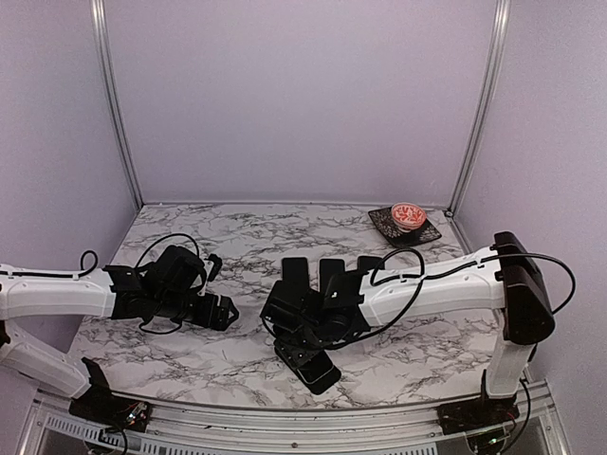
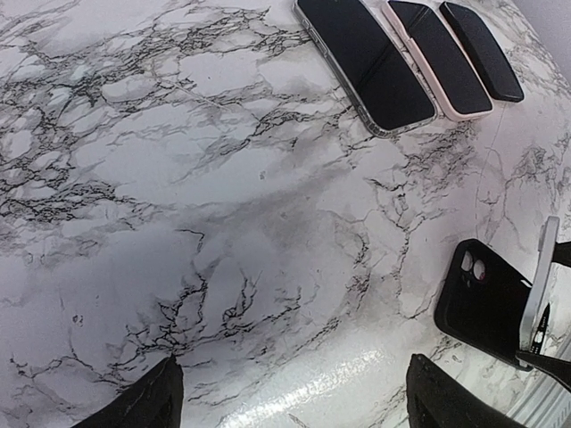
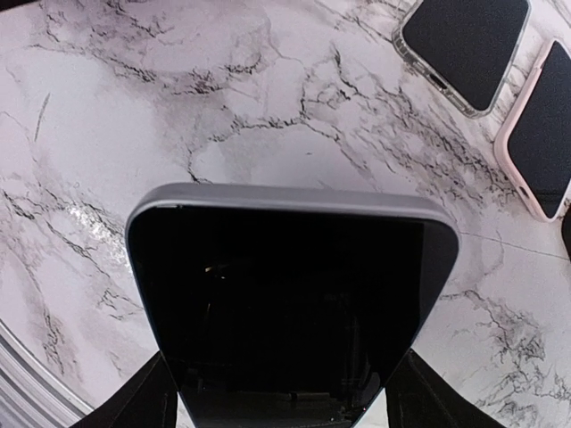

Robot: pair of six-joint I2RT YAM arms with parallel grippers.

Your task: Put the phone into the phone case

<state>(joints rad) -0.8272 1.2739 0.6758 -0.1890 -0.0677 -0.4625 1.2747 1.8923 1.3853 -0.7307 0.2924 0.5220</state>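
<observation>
The phone (image 3: 290,303) is held by the right gripper (image 3: 285,403), whose fingers (image 3: 147,401) are closed against its two long sides. In the right wrist view a grey rim and a black, glossy screen are presented, with the marble table (image 3: 134,107) seen beyond. In the left wrist view the same phone is seen edge-on, held steeply tilted and nearly upright, just at the right edge of the phone case (image 2: 473,303). Whether the two are touching cannot be told. The phone case is black and is laid flat on the marble near the front edge of the table, and a camera cut-out can be made out at one of its corners. The left gripper (image 2: 294,406) is held low over bare marble to the left of the case, well apart from it. Its fingertips (image 2: 143,401) are spread wide and nothing is caught between them. Farther back, three flat items are laid side by side in a row: a clear-rimmed one (image 2: 366,62), a pink-rimmed one (image 2: 437,58) and a black one (image 2: 482,49), each dark-faced. At the far right corner a small bowl (image 1: 409,215) is set on a dark plate (image 1: 429,231).
</observation>
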